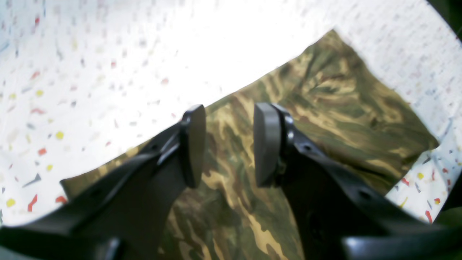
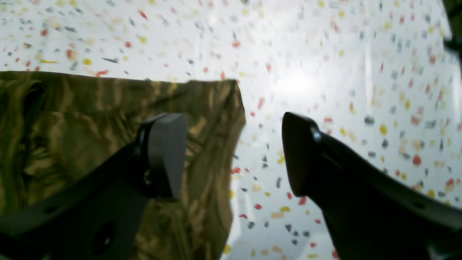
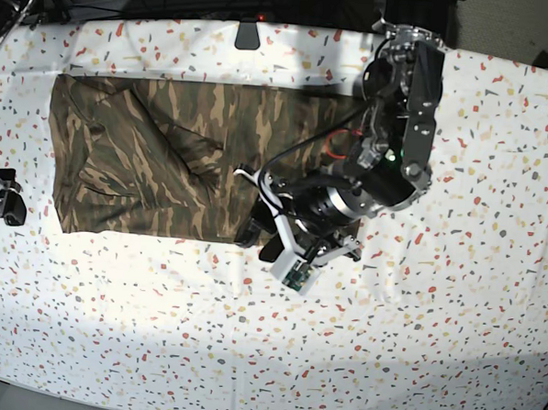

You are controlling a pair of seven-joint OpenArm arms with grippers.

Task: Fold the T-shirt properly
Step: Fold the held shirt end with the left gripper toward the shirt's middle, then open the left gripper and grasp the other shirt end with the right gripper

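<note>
The camouflage T-shirt (image 3: 148, 162) lies flat across the back half of the table, with a fold ridge near its middle. My left gripper (image 3: 259, 239) hovers at the shirt's front edge. In the left wrist view the left gripper (image 1: 229, 144) is open over the T-shirt (image 1: 325, 101), with nothing between its pads. My right gripper (image 3: 0, 202) sits at the view's left edge, just off the shirt's front corner. In the right wrist view the right gripper (image 2: 234, 155) is wide open and empty, one finger over a corner of the T-shirt (image 2: 90, 119), the other over bare table.
The white speckled tablecloth (image 3: 248, 351) covers the whole table. The left arm's body (image 3: 387, 147) stands over the shirt's right end, with a red cable loop (image 3: 335, 149) beside it. A dark clip (image 3: 249, 35) and cables lie along the back edge.
</note>
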